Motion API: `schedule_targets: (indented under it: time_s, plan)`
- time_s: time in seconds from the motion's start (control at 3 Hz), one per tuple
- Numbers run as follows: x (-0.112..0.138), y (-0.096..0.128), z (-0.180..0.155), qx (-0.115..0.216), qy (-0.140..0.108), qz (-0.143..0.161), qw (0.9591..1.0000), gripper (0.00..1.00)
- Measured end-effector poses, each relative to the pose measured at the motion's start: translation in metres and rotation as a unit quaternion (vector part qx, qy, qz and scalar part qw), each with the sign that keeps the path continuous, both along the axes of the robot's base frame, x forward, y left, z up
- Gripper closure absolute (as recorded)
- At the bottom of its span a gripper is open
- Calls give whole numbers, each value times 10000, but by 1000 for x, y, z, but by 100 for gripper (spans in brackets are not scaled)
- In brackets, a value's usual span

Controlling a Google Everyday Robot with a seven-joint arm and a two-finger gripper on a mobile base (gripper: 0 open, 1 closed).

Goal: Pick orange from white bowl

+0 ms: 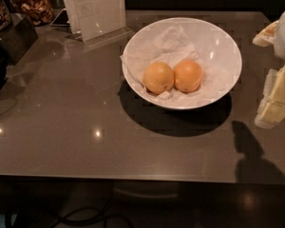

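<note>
- Step in hand, as I judge it: approach. The gripper (275,98) hangs at the right edge of the scene, right of the white bowl (228,41) and apart from it. It is fully open.
- The orange (188,75) lies in the bowl on paper (167,42), touching a paler fruit (158,78) on its left.
- Next move calls for travel left, then descent over the orange, clear of the rim.

We look down from six o'clock, close above the tabletop (61,127); the gripper (278,96) sits at three o'clock.
</note>
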State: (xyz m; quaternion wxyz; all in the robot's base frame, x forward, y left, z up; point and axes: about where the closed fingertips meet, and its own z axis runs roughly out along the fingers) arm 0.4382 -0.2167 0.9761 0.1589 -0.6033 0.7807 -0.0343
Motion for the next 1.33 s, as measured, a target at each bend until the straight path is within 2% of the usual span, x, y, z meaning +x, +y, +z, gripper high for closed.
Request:
schedule_targets:
  time_s: [0.33,0.67,1.33]
  plan:
    - [2,1,1,14,-29,12,10000,0]
    - [20,3,-2,210,-16,152,9997,0]
    - [79,21,-12,702,50,576,9959,0]
